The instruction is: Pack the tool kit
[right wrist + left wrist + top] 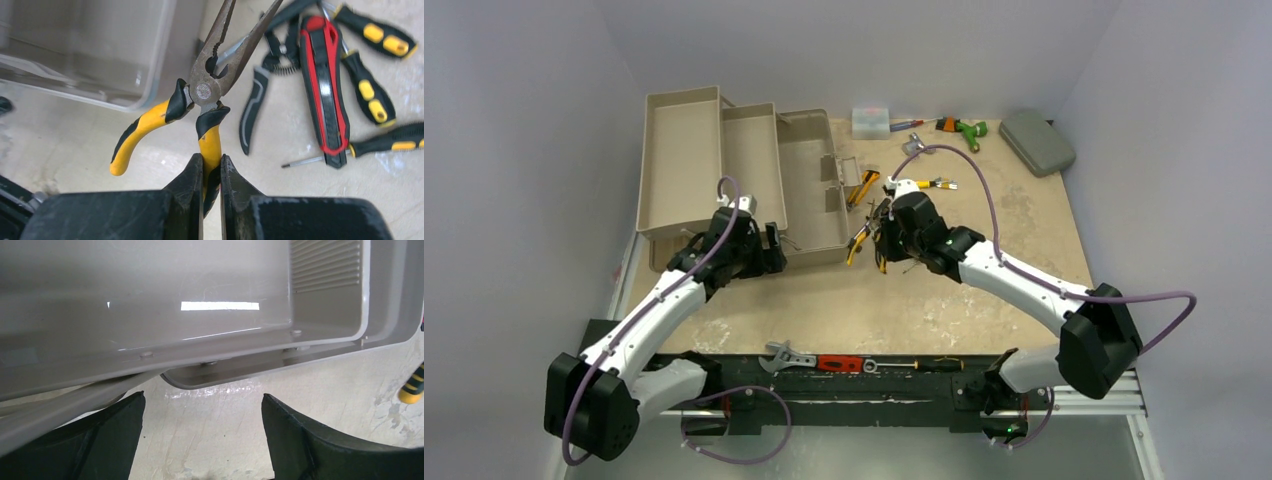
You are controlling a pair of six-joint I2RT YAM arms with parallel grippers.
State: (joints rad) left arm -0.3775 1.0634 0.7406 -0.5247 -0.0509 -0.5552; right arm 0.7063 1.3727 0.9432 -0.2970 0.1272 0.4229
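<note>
The tan toolbox [682, 160] lies open at the back left with its trays folded out. My left gripper [771, 247] is open and empty just in front of its near wall; in the left wrist view the gripper [202, 407] spans bare table below the toolbox [200, 290]. My right gripper [881, 236] is shut on one handle of yellow-and-black needle-nose pliers [858, 243], right of the toolbox. In the right wrist view the gripper [212, 167] holds the pliers [203, 91] with their nose pointing away, beside the toolbox corner [100, 45].
A red-and-black utility knife [322, 75], yellow-and-black screwdrivers [370, 95] and a black plier-like tool [257, 100] lie beyond the pliers. A yellow utility knife lies by the toolbox. A grey case [1036, 141] and clear box [870, 122] stand at the back. A wrench [786, 357] lies at front.
</note>
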